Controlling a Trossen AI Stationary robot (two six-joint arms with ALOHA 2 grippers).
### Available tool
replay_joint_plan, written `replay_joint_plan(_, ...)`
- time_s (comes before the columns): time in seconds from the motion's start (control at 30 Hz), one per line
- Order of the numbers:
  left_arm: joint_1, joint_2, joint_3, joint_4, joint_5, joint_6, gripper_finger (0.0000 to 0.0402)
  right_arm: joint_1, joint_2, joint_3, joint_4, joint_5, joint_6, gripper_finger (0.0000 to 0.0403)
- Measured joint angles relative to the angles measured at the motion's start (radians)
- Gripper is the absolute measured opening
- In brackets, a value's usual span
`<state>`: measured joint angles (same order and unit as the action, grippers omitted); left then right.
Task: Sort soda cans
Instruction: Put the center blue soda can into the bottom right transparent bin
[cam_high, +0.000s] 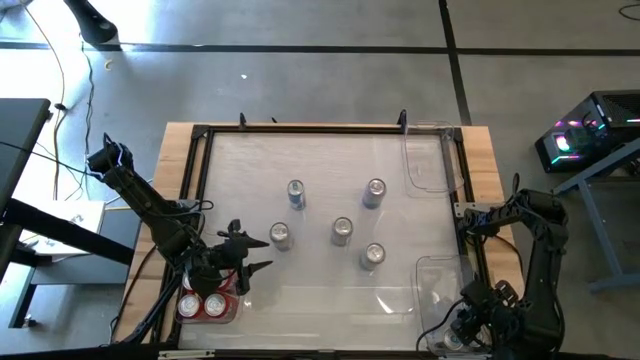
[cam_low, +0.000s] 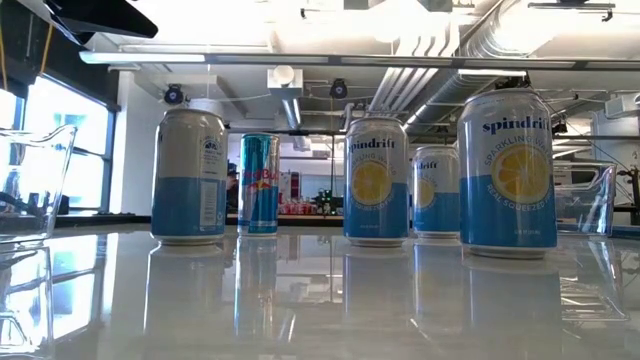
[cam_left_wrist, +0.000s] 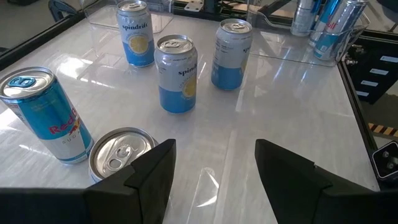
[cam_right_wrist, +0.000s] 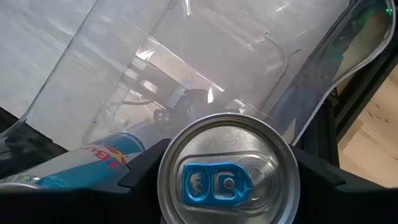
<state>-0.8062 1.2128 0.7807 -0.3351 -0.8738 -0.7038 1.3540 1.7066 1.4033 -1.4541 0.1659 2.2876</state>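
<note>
Five soda cans stand mid-table: a blue-silver one (cam_high: 295, 192) and several pale-blue ones (cam_high: 341, 231). My left gripper (cam_high: 262, 254) hovers open at the near left. In its wrist view its fingers (cam_left_wrist: 149, 180) stand beside one can's top (cam_left_wrist: 121, 152) without touching it. Red cans (cam_high: 203, 305) stand in the near-left bin. My right gripper (cam_high: 462, 325) points down into the near-right clear bin (cam_high: 440, 285), opening around a silver-blue can (cam_right_wrist: 227, 177). Another blue can (cam_right_wrist: 81, 163) shows beside it. My right gripper comes from above, pointing down, with one finger on each side of the can's upper wall (cam_right_wrist: 163, 163), just below the rim. The can stands upright with its blue tab up, inside the bin. Its base is hidden by its own top.
An empty clear bin (cam_high: 430, 160) sits at the far right. A black frame (cam_high: 300, 128) runs round the white table top. Free room lies along the near edge between the two near bins. A lit computer case (cam_high: 590, 135) stands off the table.
</note>
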Motion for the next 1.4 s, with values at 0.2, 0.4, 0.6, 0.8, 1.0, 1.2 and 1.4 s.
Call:
replay_joint_plan(0.2,0.0,0.0,0.0,0.0,0.0,0.0,0.0213,0.001,0.002,0.0,0.007,0.0,-0.018,0.0258)
replay_joint_plan(0.4,0.001,0.0,0.0,0.0,0.0,0.0,0.0213,0.0,-0.005,0.0,0.06,-0.01,-0.048,0.0261)
replay_joint_plan(0.6,0.001,0.0,0.0,0.0,0.0,0.0,0.0213,-0.005,-0.005,0.0,0.052,-0.018,-0.063,0.0262)
replay_joint_plan(0.8,0.001,0.0,0.0,0.0,0.0,0.0,0.0213,-0.007,-0.005,0.0,0.064,-0.01,-0.065,0.0264)
replay_joint_plan(1.0,0.001,0.0,0.0,0.0,0.0,0.0,0.0213,-0.017,-0.007,0.0,0.075,-0.018,-0.079,0.0264)
replay_joint_plan(1.2,0.001,0.0,0.0,0.0,0.0,0.0,0.0213,-0.024,-0.007,0.0,0.076,-0.018,-0.084,0.0264)
replay_joint_plan(1.4,0.001,0.0,0.0,0.0,0.0,0.0,0.0213,-0.038,-0.007,0.0,0.074,-0.018,-0.105,0.0264)
